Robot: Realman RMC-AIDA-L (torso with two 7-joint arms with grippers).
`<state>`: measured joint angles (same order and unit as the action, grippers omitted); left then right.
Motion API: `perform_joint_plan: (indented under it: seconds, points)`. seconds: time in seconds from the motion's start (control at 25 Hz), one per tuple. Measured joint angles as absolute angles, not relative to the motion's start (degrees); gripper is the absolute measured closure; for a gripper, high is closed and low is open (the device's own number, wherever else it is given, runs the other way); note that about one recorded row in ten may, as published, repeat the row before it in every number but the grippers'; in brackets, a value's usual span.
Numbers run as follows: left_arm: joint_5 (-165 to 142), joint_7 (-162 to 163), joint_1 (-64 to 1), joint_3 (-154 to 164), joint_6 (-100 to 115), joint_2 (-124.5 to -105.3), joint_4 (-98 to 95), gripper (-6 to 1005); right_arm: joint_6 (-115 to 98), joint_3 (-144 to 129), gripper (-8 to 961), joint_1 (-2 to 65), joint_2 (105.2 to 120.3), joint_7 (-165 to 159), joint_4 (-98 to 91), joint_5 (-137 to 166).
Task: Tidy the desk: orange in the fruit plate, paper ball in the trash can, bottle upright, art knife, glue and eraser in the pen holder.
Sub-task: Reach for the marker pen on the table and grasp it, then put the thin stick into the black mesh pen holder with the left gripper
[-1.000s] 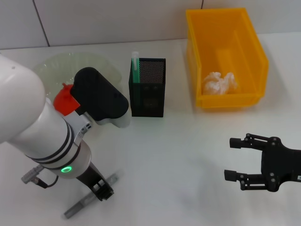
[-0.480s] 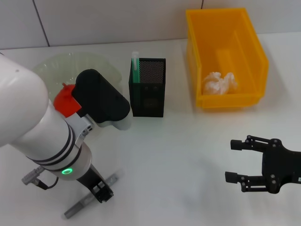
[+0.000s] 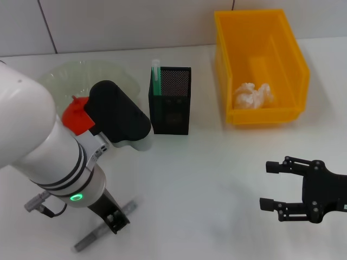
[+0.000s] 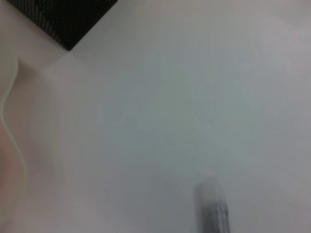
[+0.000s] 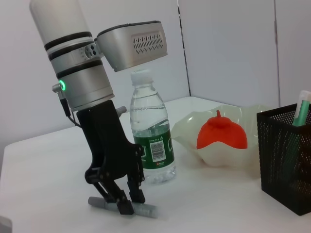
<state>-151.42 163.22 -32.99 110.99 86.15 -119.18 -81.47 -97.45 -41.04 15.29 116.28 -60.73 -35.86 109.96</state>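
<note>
The left end effector (image 3: 115,221) stands low over the white tabletop (image 3: 206,179), its black fingers (image 5: 127,204) set down on either side of a slim grey art knife (image 3: 103,228) that lies flat beneath them; the right wrist view shows the fingertips narrowed around the knife's body, not yet closed on it, while the knife rests on the tabletop. Just behind this end effector stands the bottle (image 5: 150,137), upright with its white cap on top and green label low down. Farther back on the same side sits the fruit plate (image 3: 65,76) with the orange (image 3: 75,116) inside it, nub upward. Beyond the end effector and toward the other arm is the pen holder (image 3: 170,100), a black mesh box with a green-and-white stick, probably the glue (image 3: 155,77), standing in one corner. The trash can (image 3: 259,62) is well apart at the far side of the tabletop, with the paper ball (image 3: 252,96) lying on its floor. The right end effector (image 3: 276,185) hovers over bare tabletop near the trash can, its fingers spread wide and holding nothing. The eraser cannot be made out.
</note>
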Motion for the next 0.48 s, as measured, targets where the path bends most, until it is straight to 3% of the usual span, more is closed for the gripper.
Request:
perform_joint_plan:
  seconds: [0.08, 0.36, 0.48]
  points:
    - [-151.35, 162.88, -33.02, 110.82, 86.18, -119.16, -81.48, 636, -97.44, -41.04, 115, 15.29, 116.28, -60.73, -35.86, 109.96]
    - [-151.2, 161.96, -33.66, 110.72, 86.16, -119.21, -80.24, 859, -97.4, -40.99, 115, 15.29, 116.28, -60.73, -35.86, 109.96]
    - [-151.16, 161.95, -33.68, 110.67, 86.39, -119.21, -80.36, 867, -97.38, -40.67, 115, 15.29, 116.26, -60.73, -35.86, 109.96]
